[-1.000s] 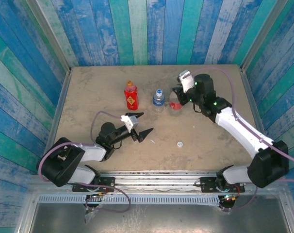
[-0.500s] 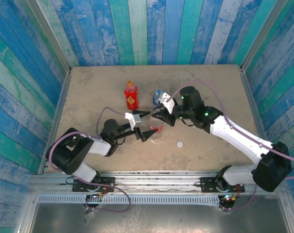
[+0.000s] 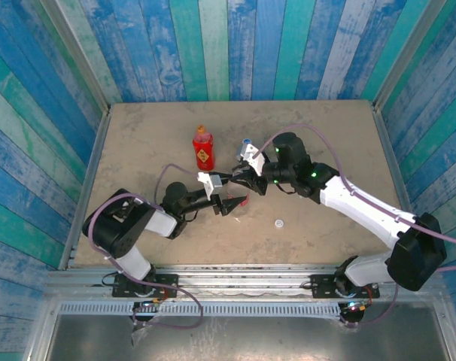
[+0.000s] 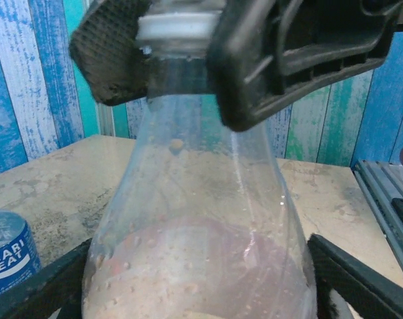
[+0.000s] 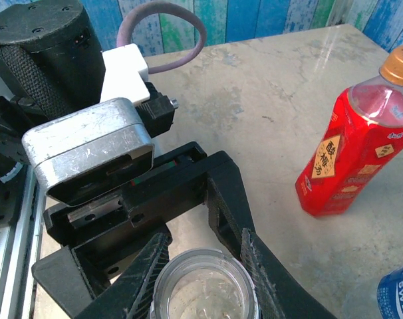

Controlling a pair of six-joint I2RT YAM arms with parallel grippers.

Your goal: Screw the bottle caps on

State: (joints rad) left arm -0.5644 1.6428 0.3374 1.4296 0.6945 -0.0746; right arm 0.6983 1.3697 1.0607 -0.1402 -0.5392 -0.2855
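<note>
Clear plastic bottle, neck pinched by right end effector; left end effector grip unclear

Your overhead camera looked down from above and behind the arm bases, far enough back to hold the whole table and its plank walls. Your left wrist camera sat low and very close against the clear bottle, facing across the tabletop to the walls, while your right wrist camera looked steeply down onto that same bottle's open mouth. The red bottle appeared in the right wrist and overhead views alike.
</note>
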